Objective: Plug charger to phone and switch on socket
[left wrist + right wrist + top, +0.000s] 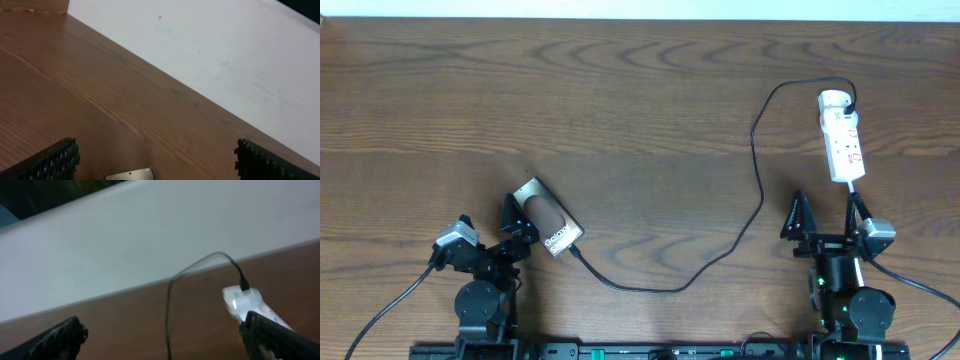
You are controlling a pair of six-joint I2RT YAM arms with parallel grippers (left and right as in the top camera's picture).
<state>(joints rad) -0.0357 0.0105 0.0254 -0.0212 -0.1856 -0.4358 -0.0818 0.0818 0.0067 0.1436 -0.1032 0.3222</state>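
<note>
One smartphone (pixel 548 218), one black charger cable (pixel 758 190) and one white power strip (pixel 842 135) lie on a dark wood-grain table (pixel 640 90) in front of two robot grippers. The smartphone lies flat and askew at left, brownish screen up and white lettering near its lower end. It is just beside the left gripper (pixel 490 220), whose jaws stand wide apart with nothing between them. The charger cable meets the smartphone's lower short edge (whether the connector is seated cannot be made out from overhead). From there it sags toward the arms, climbs across the middle of the table and curls over to the far end of the power strip, where its black plug sits at the rounded white head. The power strip, marked with small red print, lies lengthwise at far right, its near end just ahead of the right gripper (pixel 828 218). Those jaws too are spread wide and hold nothing. The position of the strip's switch cannot be told. From the left wrist, two ribbed black fingers (pixel 50 165) frame bare wood running up to a white wall (pixel 225 50). From the right wrist, blurred, the power strip shows just above the right-hand finger, with the cable arching away from it
</note>
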